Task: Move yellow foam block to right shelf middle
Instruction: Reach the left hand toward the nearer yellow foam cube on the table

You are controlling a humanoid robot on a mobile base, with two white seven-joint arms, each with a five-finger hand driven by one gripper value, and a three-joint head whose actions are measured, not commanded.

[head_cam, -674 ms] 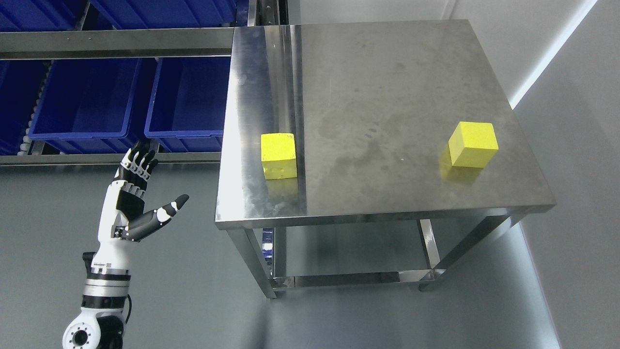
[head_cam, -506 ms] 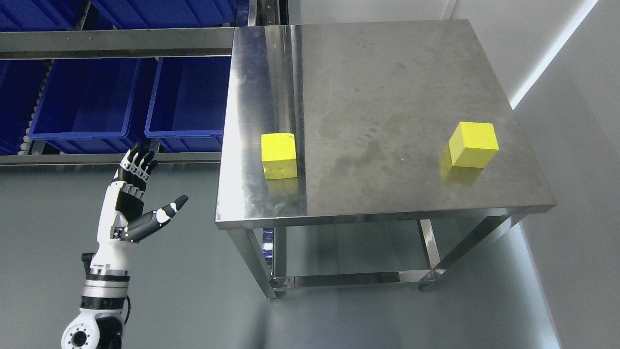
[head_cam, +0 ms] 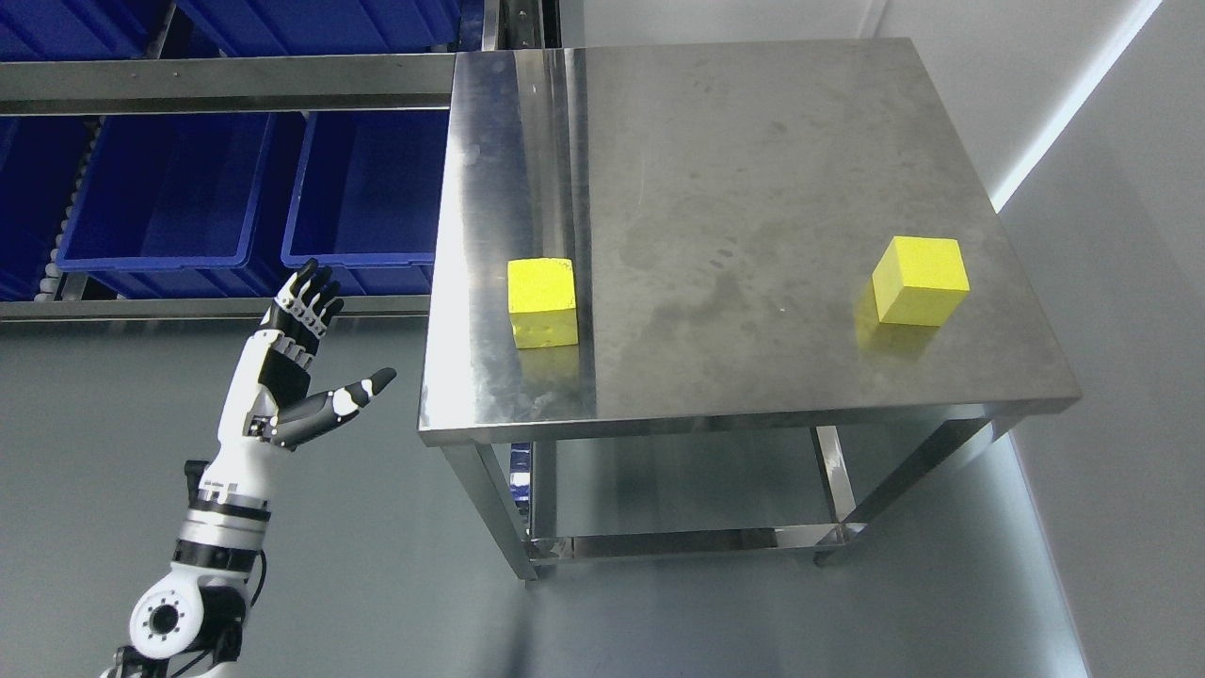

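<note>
While our left hand (head_cam: 287, 377) hangs wide, holding nothing, at nine o'clock of the desk (head_cam: 753, 395), two yellow foam blocks (head_cam: 542, 301) rest there.

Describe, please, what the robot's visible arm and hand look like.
The left robot hand has a white shell with black palm and jointed black fingers banded white. Its forearm is white with silver and black rings, a thin black cable, and a round white joint with bolt holes.

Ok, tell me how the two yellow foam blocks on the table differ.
The left block sits near the table's left edge, close to the left hand; the right block sits near the right edge. The left one lies square to the camera, the right one turned cornerwise. Both are yellow cubes, ungrasped.
</note>
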